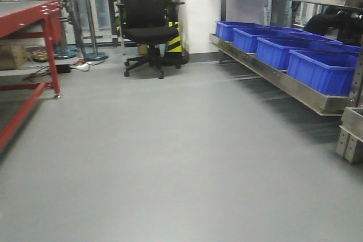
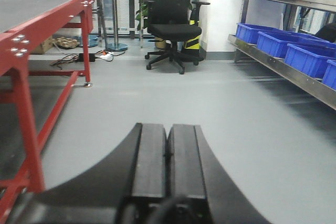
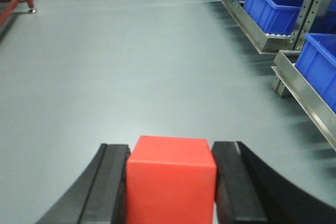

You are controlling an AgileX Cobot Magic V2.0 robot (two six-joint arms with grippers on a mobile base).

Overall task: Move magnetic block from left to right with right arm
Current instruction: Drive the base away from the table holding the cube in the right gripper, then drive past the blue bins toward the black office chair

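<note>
Ahead, open floor [image 3: 131,77] beyond the magnetic block [image 3: 170,182]

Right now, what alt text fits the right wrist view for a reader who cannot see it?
The right claw holds a red cube between its black fingers over a grey floor; blue bins sit on a metal rack at right.

Smooth grey floor [image 1: 170,157]. Standing on it: red-framed table [image 1: 28,18] at left, black office chair [image 1: 148,21] at the back, metal rack [image 1: 272,77] along the right. Row of blue bins [image 1: 320,69] on the rack's low shelf. Loose cables [image 2: 68,57] on the floor near the table's far leg.
</note>
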